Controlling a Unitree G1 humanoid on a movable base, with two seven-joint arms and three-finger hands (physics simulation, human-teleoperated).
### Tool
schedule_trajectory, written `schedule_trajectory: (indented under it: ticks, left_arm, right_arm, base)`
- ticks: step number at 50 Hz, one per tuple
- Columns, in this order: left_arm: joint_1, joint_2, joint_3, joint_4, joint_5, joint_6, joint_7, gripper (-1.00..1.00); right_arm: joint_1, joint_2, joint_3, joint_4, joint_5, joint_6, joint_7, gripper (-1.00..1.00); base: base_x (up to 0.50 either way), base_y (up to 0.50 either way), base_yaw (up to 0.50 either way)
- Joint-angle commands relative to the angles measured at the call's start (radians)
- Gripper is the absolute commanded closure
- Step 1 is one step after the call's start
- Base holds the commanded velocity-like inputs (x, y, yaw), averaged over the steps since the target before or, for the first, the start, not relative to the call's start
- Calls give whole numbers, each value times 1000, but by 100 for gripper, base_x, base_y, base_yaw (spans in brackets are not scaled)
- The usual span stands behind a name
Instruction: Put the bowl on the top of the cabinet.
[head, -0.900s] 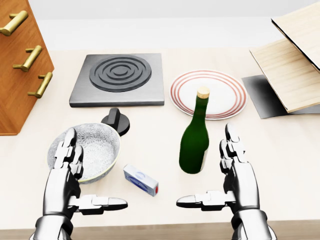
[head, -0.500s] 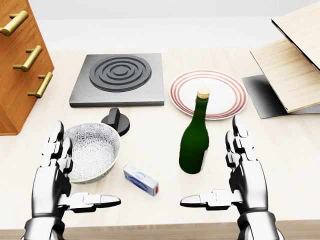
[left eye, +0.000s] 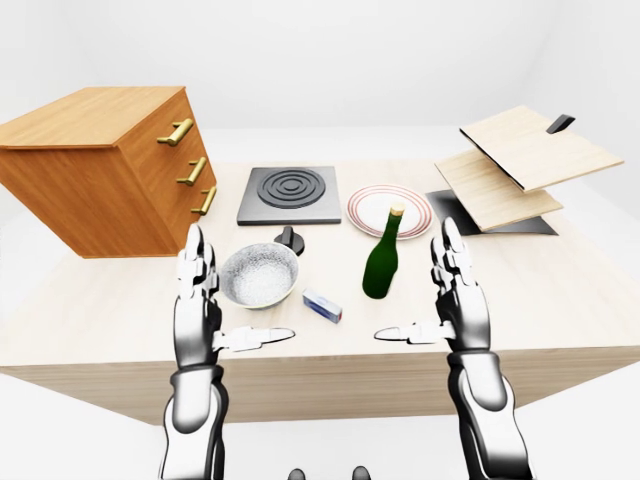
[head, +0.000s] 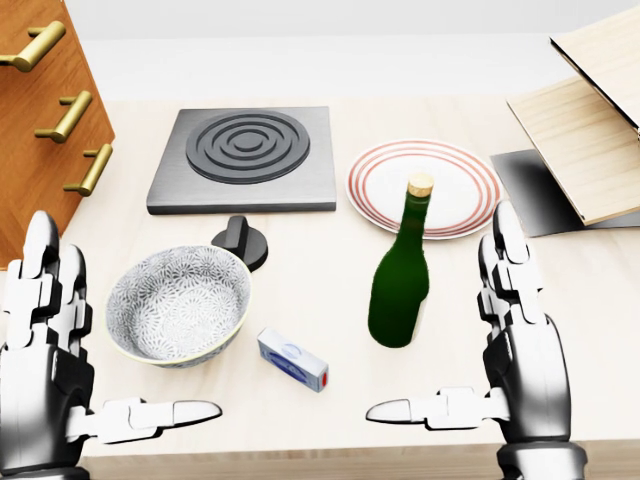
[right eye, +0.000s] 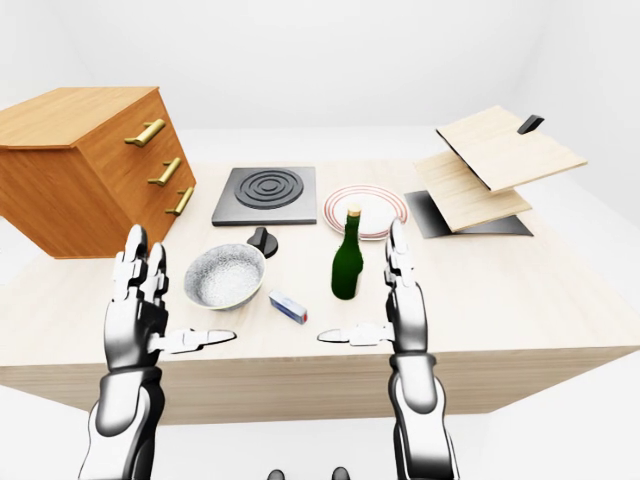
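The bowl is round and deep, with a grey speckled floral pattern inside and a pale cream rim. It sits upright on the light wooden surface at about 8 o'clock in the head view, empty and touched by neither hand.

The cabinet is warm brown wood with three brass handles; in the head view only its corner shows at 10 o'clock, while the left-eye view shows its flat top whole. The left hand is cut off by the head view's left edge, fingers spread upward, thumb stretched toward the bowl, holding nothing. The right hand is likewise spread and holds nothing, at 4 o'clock.

A dark green glass bottle stands upright just beside it, partly overlapping the red-ringed plate. A ridged grey hob, a black knob and a small blue-white box lie around the bowl.
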Motion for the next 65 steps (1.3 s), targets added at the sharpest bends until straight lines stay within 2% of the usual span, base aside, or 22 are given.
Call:
schedule_trajectory:
  ticks: [1,65]
  left_arm:
    - [20,-2,1,-46,15,0,8,-100]
    - [14,0,0,-33,16,0,3,-100]
  right_arm:
    - [14,2,4,-41,-28,0,-5,-100]
    - [13,2,8,-17,-25,0,-3,-100]
  base:
    - [0,50,0]
    - [0,50,0]
